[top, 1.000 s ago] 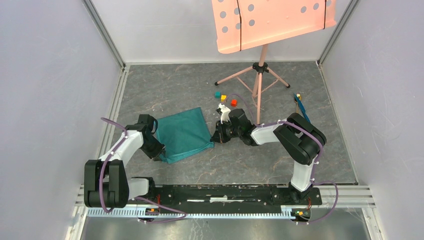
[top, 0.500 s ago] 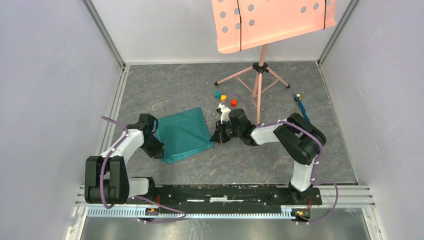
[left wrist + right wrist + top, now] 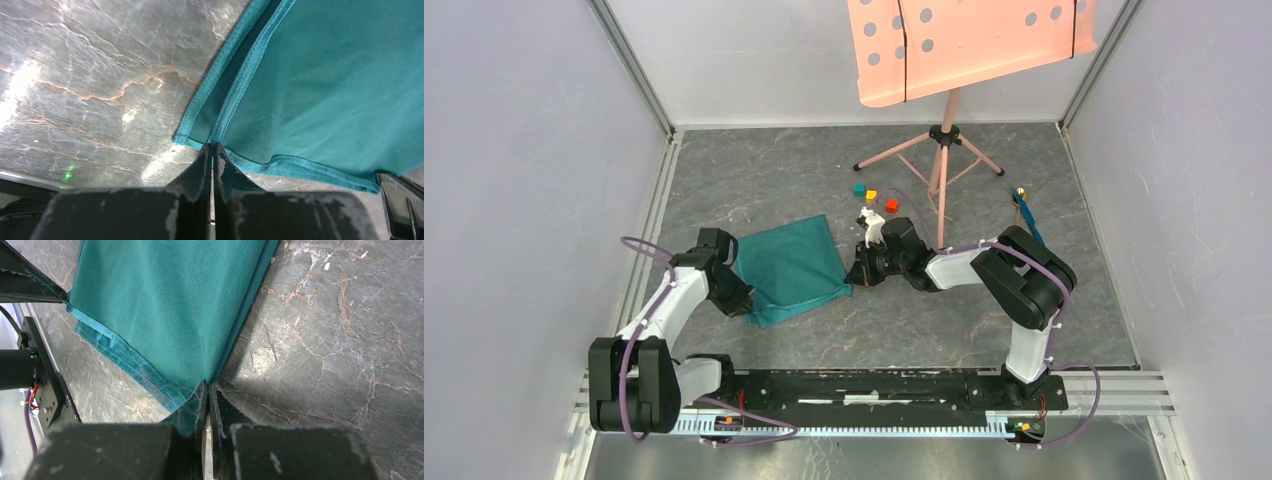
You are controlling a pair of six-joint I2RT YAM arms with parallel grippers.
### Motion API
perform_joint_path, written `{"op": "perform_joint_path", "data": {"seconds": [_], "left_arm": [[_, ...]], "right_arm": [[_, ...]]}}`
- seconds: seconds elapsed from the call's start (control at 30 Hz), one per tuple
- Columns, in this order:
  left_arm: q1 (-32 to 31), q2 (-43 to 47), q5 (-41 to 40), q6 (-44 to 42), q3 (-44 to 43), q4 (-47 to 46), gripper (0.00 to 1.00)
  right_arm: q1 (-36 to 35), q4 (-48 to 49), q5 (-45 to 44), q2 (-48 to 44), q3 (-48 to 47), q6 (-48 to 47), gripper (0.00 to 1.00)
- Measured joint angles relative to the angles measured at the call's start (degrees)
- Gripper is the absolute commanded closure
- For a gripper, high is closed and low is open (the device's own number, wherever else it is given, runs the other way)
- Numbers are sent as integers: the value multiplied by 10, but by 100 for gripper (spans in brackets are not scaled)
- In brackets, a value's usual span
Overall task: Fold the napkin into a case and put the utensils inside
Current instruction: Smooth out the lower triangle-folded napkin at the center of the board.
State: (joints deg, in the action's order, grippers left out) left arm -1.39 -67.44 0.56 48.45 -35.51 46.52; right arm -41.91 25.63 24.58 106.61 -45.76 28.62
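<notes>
My left tool (image 3: 211,156) and right tool (image 3: 207,392) each pinch a corner of the teal napkin (image 3: 789,262) lying between them, but I should let go with the left and regrip its corner while the right holds still.

You have left gripper (image 3: 210,150) at napkin (image 3: 789,265) near-left corner | right gripper (image 3: 206,385) at right corner | cubes (image 3: 872,196) behind | utensils (image 3: 1027,215) far right

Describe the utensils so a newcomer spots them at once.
Find the pink music stand at the back. Right of its tripod, near the right wall, lie the utensils: slim, blue with a golden tip, unlike the small cubes near the tripod's left leg.
</notes>
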Motion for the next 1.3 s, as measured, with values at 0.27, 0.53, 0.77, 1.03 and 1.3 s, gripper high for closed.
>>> {"op": "perform_joint_path", "data": {"seconds": [0.27,0.53,0.77,1.03,1.3], "left_arm": [[-21,15,39,23,15,2,98],[-29,14,45,31,33,13,98],[-29,18,45,42,33,30,87],[-29,5,63,53,34,33,63],[-29,-9,82,57,44,25,66]], "right_arm": [[0,0,0,0,0,0,93],[0,0,0,0,0,0,93],[0,0,0,0,0,0,93],[0,2,2,0,0,0,94],[0,4,4,0,0,0,94]]}}
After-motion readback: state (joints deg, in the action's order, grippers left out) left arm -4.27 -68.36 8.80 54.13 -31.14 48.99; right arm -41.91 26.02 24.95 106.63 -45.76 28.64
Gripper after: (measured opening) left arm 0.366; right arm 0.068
